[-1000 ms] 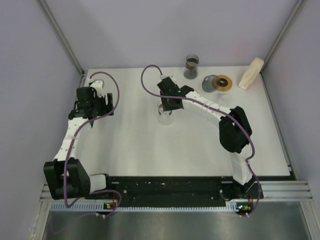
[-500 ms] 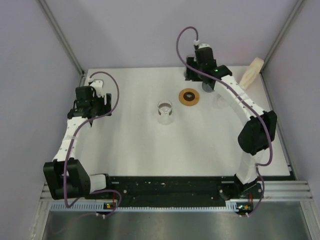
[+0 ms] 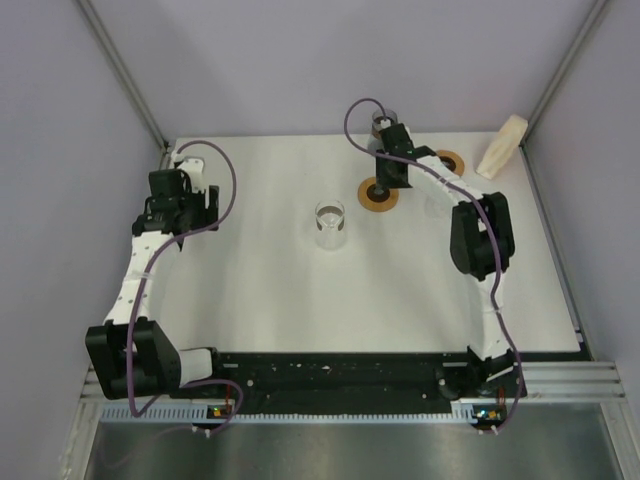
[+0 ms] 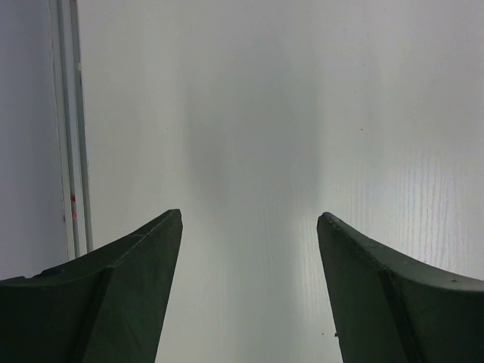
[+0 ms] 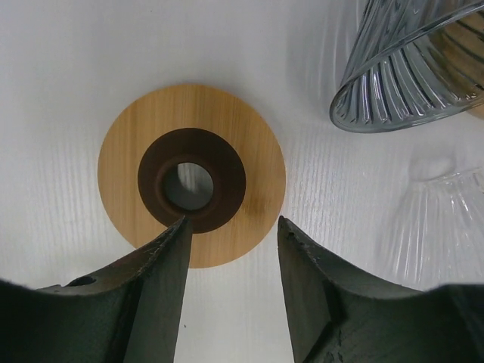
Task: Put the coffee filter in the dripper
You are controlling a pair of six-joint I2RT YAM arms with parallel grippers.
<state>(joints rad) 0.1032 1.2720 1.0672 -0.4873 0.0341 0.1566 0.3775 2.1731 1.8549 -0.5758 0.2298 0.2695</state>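
The cream coffee filter (image 3: 503, 145) leans at the back right corner, far from both grippers. A ribbed glass dripper (image 5: 408, 68) lies on its side just right of my right gripper (image 5: 233, 219); in the top view the right arm hides it. That gripper (image 3: 381, 187) is open and holds nothing. It hovers over the near edge of a wooden ring with a dark centre hole (image 5: 249, 166). My left gripper (image 4: 249, 215) is open over bare table at the far left (image 3: 190, 205).
A clear glass cup (image 3: 330, 222) stands mid-table, left of the wooden ring (image 3: 378, 200). A second wooden ring (image 3: 449, 162) and a small jar (image 3: 381, 119) sit at the back. Another clear ribbed glass piece (image 5: 435, 212) lies right of my right fingers.
The right arm swung from the glass cup to the back by the jar, then came forward over the wooden ring, which first shows half a second ago. The left arm stayed put.
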